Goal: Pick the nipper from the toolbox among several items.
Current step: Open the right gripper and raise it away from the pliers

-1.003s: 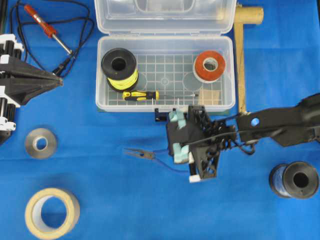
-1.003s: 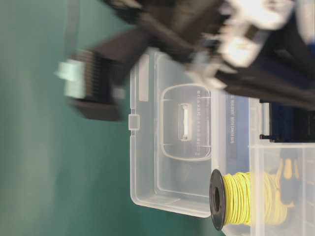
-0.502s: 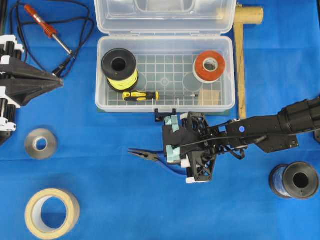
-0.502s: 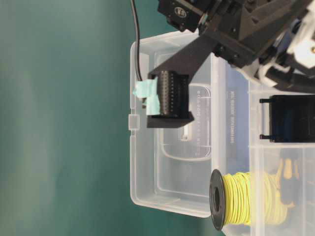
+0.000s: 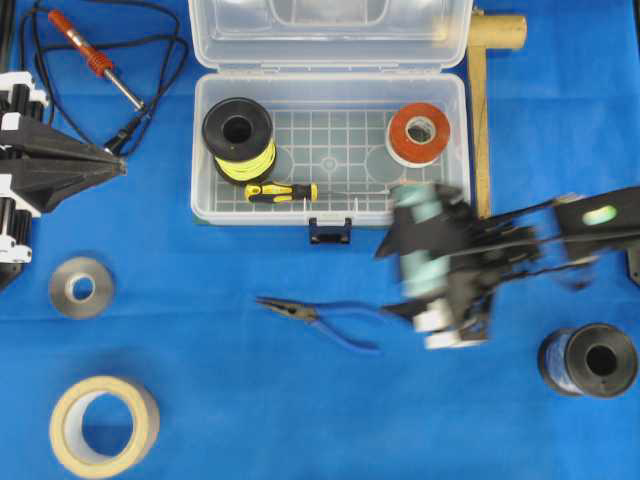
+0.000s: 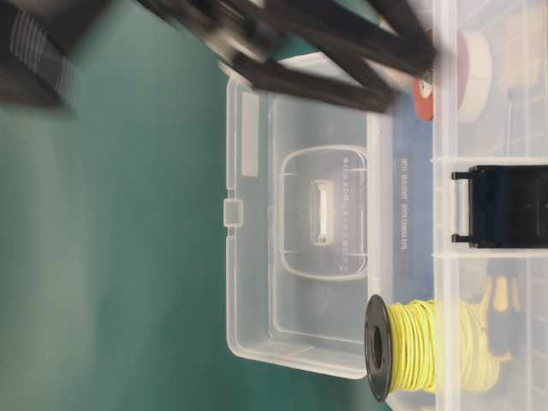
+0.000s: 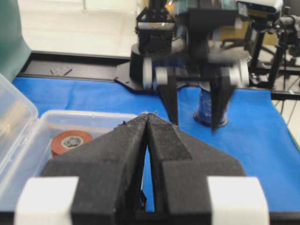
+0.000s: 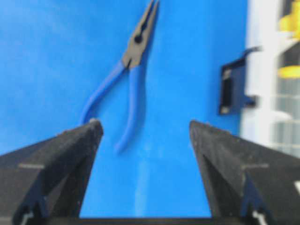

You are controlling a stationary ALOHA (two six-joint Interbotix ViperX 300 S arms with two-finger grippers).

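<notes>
The toolbox (image 5: 455, 150) is clear, glossy plastic with a dark blue plastic latch (image 5: 330, 231). The nipper (image 5: 320, 318) has dull dark metal jaws and smooth blue coated handles. The bench (image 5: 200, 400) wears matt blue cloth. The right gripper (image 8: 145, 154) has rough, matt black foam-like pads. A pale wooden mallet (image 5: 482, 100) looks unvarnished.

Robotics lab bench, set up as small electronics workshop. Blue cloth-covered table (image 5: 200, 300) under two black robot arms — black rail frame and more rig hardware behind, seen in left wrist view. Scattered tools: red-handled soldering iron with black cord (image 5: 95, 60), clear plastic toolbox with gridded floor (image 5: 330, 205), black spool of yellow wire (image 5: 239, 135), beige masking tape roll (image 5: 104, 426), blue-handled pointed pliers (image 5: 320, 319).
</notes>
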